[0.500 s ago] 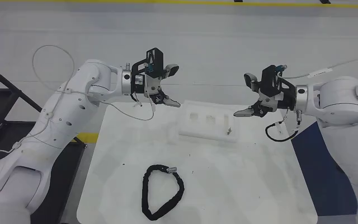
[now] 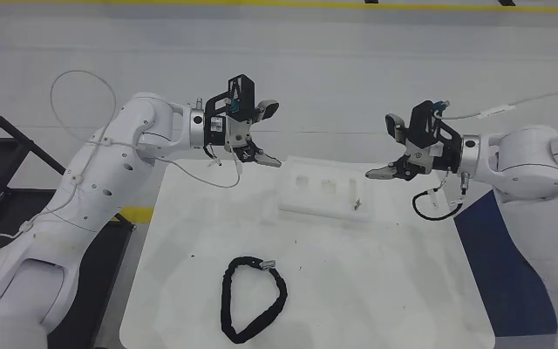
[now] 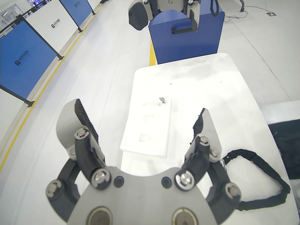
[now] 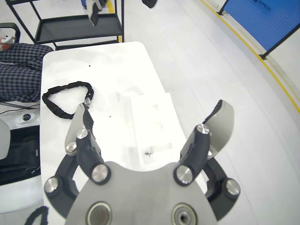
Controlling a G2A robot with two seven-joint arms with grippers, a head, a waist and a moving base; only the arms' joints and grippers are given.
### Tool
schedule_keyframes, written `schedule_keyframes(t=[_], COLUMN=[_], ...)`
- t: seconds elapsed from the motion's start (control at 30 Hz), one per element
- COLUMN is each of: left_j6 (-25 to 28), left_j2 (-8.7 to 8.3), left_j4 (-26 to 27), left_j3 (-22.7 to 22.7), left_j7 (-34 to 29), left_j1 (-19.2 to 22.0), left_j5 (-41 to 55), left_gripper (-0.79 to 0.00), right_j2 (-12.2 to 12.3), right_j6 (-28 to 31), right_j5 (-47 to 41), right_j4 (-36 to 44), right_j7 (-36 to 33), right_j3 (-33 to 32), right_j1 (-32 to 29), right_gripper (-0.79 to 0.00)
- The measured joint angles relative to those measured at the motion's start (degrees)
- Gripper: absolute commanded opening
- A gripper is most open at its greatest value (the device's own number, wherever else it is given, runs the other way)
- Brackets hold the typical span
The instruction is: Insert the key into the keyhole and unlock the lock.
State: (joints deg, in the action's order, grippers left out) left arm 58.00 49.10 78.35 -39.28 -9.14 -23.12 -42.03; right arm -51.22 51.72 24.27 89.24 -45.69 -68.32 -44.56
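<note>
small metal key (image 2: 358, 204) lies on white foam tray (image 2: 301, 202) w/ rectangular cut-outs, by far edge of table (image 2: 401, 279). black fabric-sleeved chain lock (image 2: 253, 298) looped nr near edge. left gripper (image 2: 271, 135) above far-left corner, right gripper (image 2: 384, 148) above far-right corner, both jaws wide

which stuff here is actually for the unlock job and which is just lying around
For the job: key; chain lock.
Just lying about: foam tray under the key; blue cabinet; black shelf cart.
</note>
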Motion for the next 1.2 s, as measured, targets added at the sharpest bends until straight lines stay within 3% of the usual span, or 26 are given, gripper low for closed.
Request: schedule_keyframes(t=[0.23,0.43,0.63,0.87,1.2], left_j6=[0.00,0.00,0.00,0.00,0.00], left_j2=[0.00,0.00,0.00,0.00,0.00], left_j4=[0.00,0.00,0.00,0.00,0.00], left_j3=[0.00,0.00,0.00,0.00,0.00], left_j7=[0.00,0.00,0.00,0.00,0.00], left_j1=[0.00,0.00,0.00,0.00,0.00], left_j5=[0.00,0.00,0.00,0.00,0.00], left_gripper=[0.000,0.000,0.000,0.000,0.000], right_j2=[-0.66,-2.13,-4.25,-7.17,-11.51], right_j6=[-4.51,-12.70,-18.19,-31.48,-40.66], right_j5=[1.82,1.63,-0.51,-2.41,-7.36], right_j4=[-6.18,-12.00,-16.85,-23.18,-33.07], right_j7=[-0.12,-2.87,-6.21,-10.44,-12.56], right_j3=[3.79,9.36,15.66,21.76,27.80], right_j1=[1.21,3.56,6.67,9.73,12.58], right_gripper=[0.000,0.000,0.000,0.000,0.000])
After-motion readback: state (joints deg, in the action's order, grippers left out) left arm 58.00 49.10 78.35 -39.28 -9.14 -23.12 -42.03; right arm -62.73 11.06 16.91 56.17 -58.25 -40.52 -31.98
